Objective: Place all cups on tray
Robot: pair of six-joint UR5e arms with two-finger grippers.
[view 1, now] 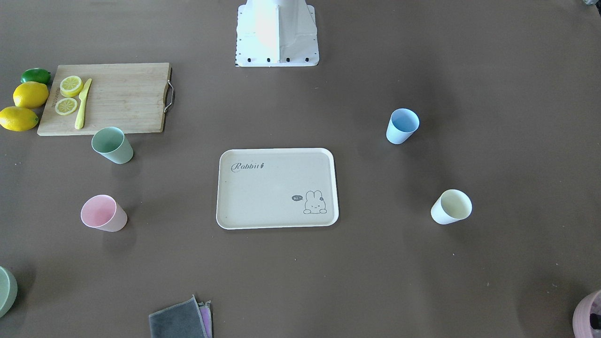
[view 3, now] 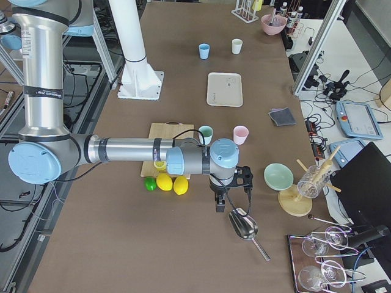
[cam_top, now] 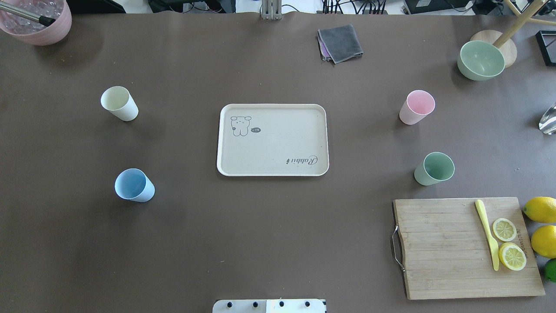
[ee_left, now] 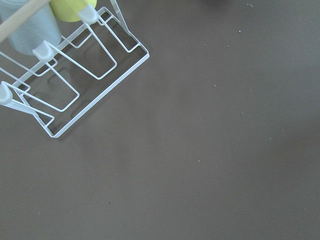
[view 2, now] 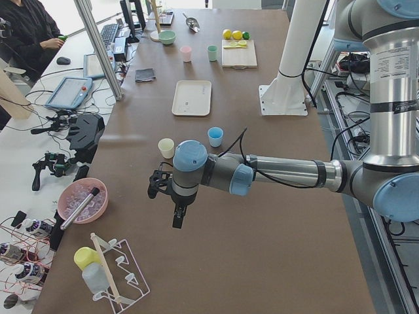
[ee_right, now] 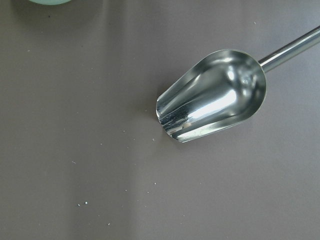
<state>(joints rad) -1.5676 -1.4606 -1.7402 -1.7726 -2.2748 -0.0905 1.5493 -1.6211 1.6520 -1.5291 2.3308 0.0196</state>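
The cream-beige tray with the "Rabbit" script lies in the middle of the table with nothing on it. Four cups stand upright on the table around it: a cream cup and a blue cup on the robot's left, a pink cup and a green cup on its right. My left gripper hangs over the table's left end, well away from the cups; I cannot tell if it is open. My right gripper hangs over the right end above a metal scoop; I cannot tell its state either.
A wooden cutting board with lemon slices and a yellow knife lies front right, with lemons beside it. A green bowl, a grey cloth and a pink bowl are at the far side. A wire rack and the metal scoop lie at the table's ends.
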